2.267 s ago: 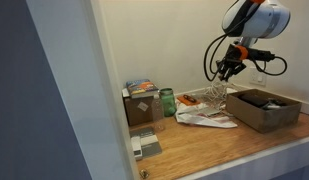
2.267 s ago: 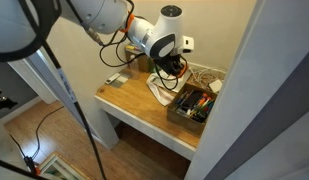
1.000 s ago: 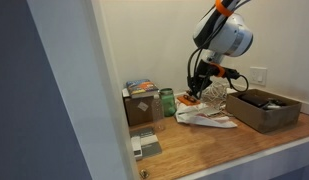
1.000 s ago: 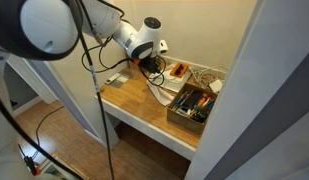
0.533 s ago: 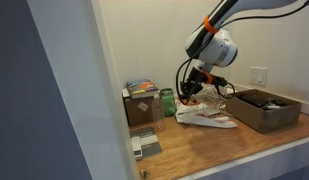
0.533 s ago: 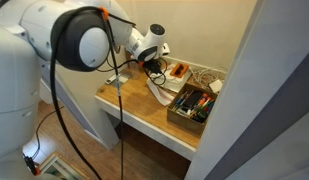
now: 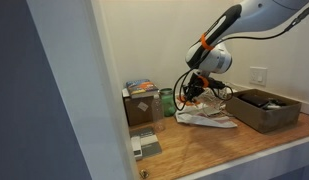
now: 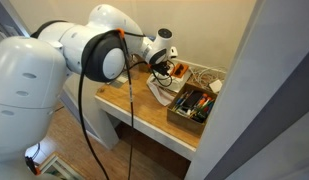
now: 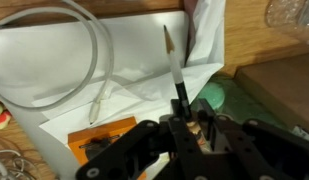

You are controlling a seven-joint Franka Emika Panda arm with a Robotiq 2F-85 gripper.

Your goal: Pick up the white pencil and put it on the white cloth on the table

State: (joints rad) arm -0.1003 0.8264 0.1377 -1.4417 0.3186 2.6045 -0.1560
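In the wrist view my gripper (image 9: 184, 112) is shut on a thin pencil (image 9: 172, 62). The pencil sticks out from between the jaws; its shaft looks pale near the sharpened tip and dark near the jaws. It hangs over the crumpled white cloth (image 9: 64, 95). In both exterior views the gripper (image 7: 186, 92) (image 8: 162, 72) is low over the left end of the cloth (image 7: 206, 118) (image 8: 164, 92), next to a green jar (image 7: 167, 102). The pencil is too small to make out there.
A white cable (image 9: 94, 50) and an orange item (image 9: 104, 135) lie on the cloth. The green jar (image 9: 222, 97) is beside the gripper. An open box of tools (image 7: 262, 108) (image 8: 194, 103) stands at one end of the table, a cardboard box (image 7: 142, 103) at the other.
The arm has swung away from the tool box and come down over the cloth's end beside the green jar.
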